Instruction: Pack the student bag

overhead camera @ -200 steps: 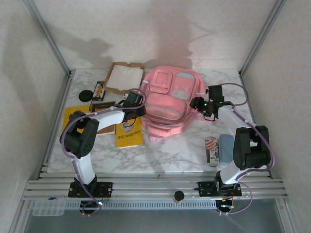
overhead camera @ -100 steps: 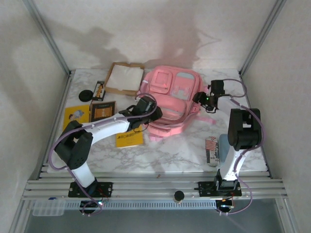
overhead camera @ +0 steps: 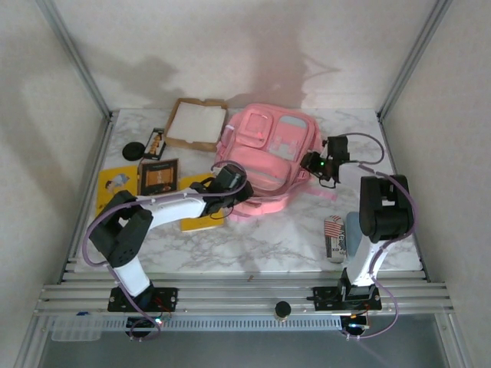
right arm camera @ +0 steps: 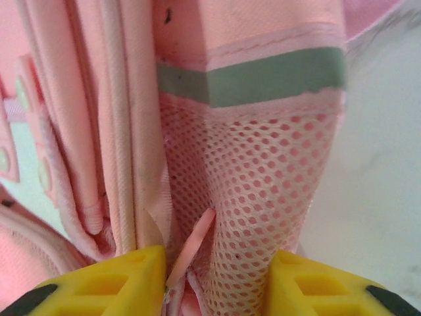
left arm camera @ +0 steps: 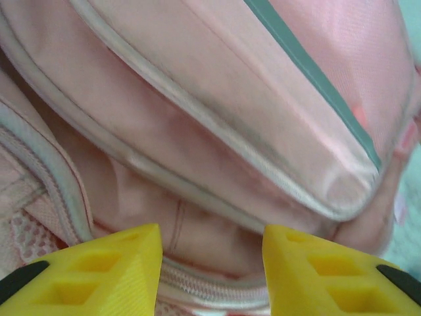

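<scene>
Nearest the arm bases, well short of the right gripper (right arm camera: pixel 217 253), a striped packet (overhead camera: pixel 333 236) and a pale blue item (overhead camera: pixel 357 230) are lying side by side on the worktop (overhead camera: pixel 261 238), probably waiting to be packed. Just left of the left gripper (left arm camera: pixel 210 232), a yellow booklet (overhead camera: pixel 193 225) is lying partly under that arm. A second yellow booklet (overhead camera: pixel 113 192) and a brown-covered book (overhead camera: pixel 157 176) are sitting well off to that gripper's left.

The left gripper is nosing against the near left corner of the student bag (overhead camera: pixel 265 153). Its yellow fingers (left arm camera: pixel 118 263) are standing spread with nothing pinched between them. A zip seam (left arm camera: pixel 197 280) is running across the gap, so it is likely lining up on that zip.

The right gripper is pushing into the bag's right flank. A mesh side pocket (right arm camera: pixel 263 184) and a thin pink tab (right arm camera: pixel 196 240) are sitting between its fingers. The fabric is filling the gap, and I cannot tell whether the fingers are clamping it or only straddling it.

The bag is lying flat between the two grippers, front pockets facing up. The arms seem to be bracketing it from opposite sides to steady and open it.

Farthest out, beyond and left of the left gripper, a cardboard tray (overhead camera: pixel 196 124) and a black disc (overhead camera: pixel 133 151) are resting near the back.
</scene>
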Motion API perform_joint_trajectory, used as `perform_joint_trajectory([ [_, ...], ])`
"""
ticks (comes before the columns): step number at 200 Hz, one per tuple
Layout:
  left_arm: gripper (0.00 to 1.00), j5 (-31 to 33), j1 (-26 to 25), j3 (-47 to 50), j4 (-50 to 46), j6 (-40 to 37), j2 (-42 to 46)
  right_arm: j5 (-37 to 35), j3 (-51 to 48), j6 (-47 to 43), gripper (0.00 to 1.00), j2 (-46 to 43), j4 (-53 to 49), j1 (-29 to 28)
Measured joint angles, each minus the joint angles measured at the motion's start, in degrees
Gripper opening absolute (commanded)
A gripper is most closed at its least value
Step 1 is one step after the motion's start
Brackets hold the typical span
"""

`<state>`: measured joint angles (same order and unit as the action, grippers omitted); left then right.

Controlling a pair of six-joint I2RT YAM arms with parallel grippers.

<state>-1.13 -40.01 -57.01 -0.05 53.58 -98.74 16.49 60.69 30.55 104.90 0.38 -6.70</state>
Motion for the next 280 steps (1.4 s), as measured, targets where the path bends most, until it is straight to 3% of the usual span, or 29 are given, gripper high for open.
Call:
perform_joint_trajectory([
  [39, 0.46, 1.31, 8.81, 0.87, 1.46, -6.62, -0.74, 0.15, -5.25, 3.69, 0.49, -5.29, 0.63, -5.25],
  [65, 0.52, 1.33, 10.67, 0.48, 1.42, -10.34, 0.17, 0.22, -6.58, 4.35, 0.6, -10.84, -2.16, -5.07],
  [106, 0.56, 1.6, 8.2, 0.42, 1.05, -9.53, 7.19, 1.38, -2.45, 3.58, 0.62, -9.77, -4.2, 2.86],
  [149, 0.57, 2.21, -0.09, -1.46, 1.14, -3.89, 8.9, 4.02, -0.04, 3.37, 0.58, -2.73, -4.61, 0.98],
  [184, 0.57, 1.81, -4.92, -4.02, 1.03, 0.28, 5.86, 4.59, 0.79, 4.11, 0.46, -0.09, -4.46, 0.11],
  [247, 0.58, 1.75, -11.61, -10.03, 0.66, 2.25, -1.22, 4.59, 1.22, 8.87, 0.04, 0.33, -3.21, 0.11],
  [280, 0.59, 1.9, -14.62, -13.03, 0.22, 3.67, -5.27, 4.63, 0.15, 12.44, 0.0, -1.33, -2.64, 0.11],
])
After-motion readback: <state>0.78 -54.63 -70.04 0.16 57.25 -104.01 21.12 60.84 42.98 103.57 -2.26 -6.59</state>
